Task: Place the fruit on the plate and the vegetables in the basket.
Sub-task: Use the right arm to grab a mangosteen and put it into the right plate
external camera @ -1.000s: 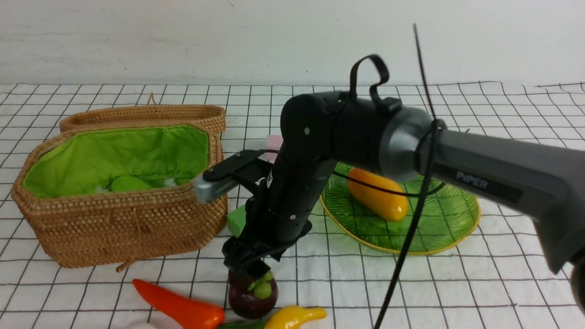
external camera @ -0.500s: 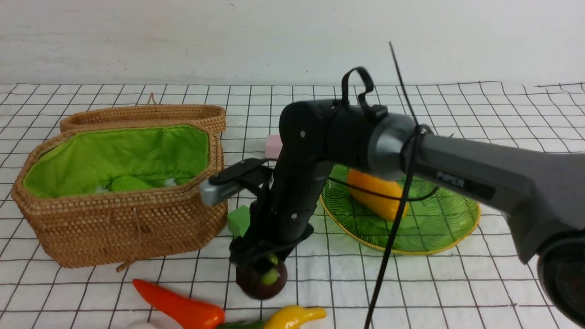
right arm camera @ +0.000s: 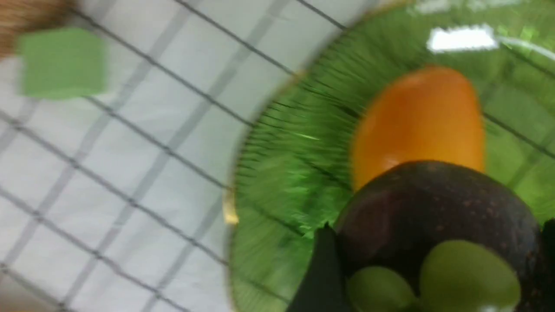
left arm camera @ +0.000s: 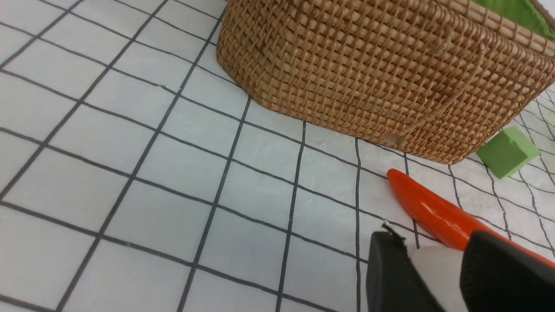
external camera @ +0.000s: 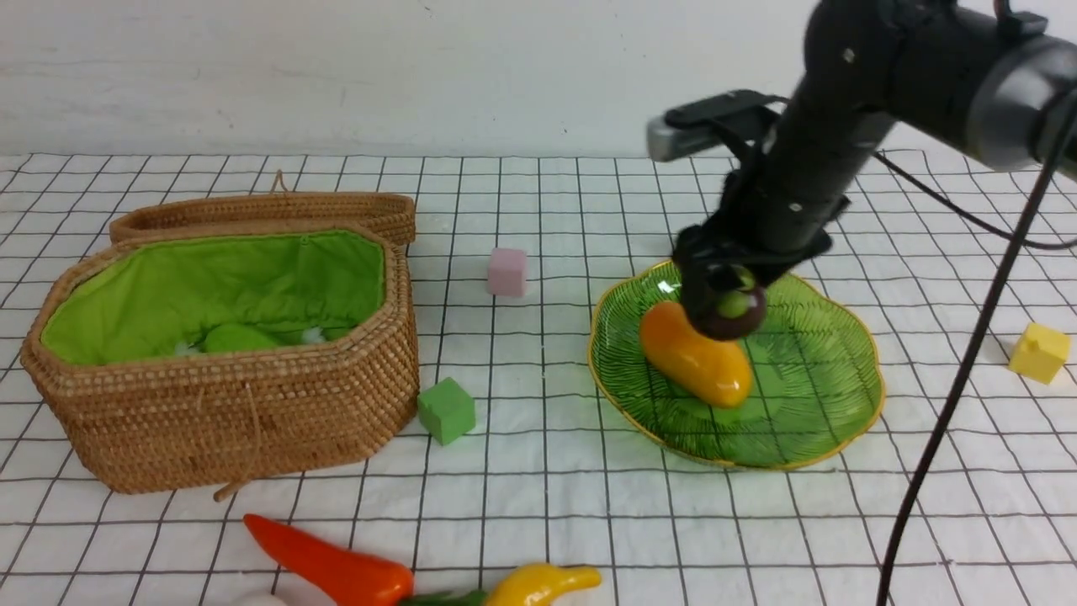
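over plate (external camera: 808, 421): right gripper (external camera: 724, 300) clamped on mangosteen (external camera: 739, 320), above mango (external camera: 698, 362). step: plating fruit. next: lower beside mango, release. left gripper (left arm camera: 442, 286) in front of radish (left arm camera: 435, 264), grip unclear.

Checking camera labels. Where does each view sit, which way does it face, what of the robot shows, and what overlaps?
Front: between the arms, facing forward over basket and plate; shows right arm, right gripper holding mangosteen.
Left wrist: low over the cloth, facing the basket wall and pepper; shows left gripper in front of white radish.
Right wrist: above the plate, looking down at mango; gripper edges only.
Shared: green cube appears in all three.
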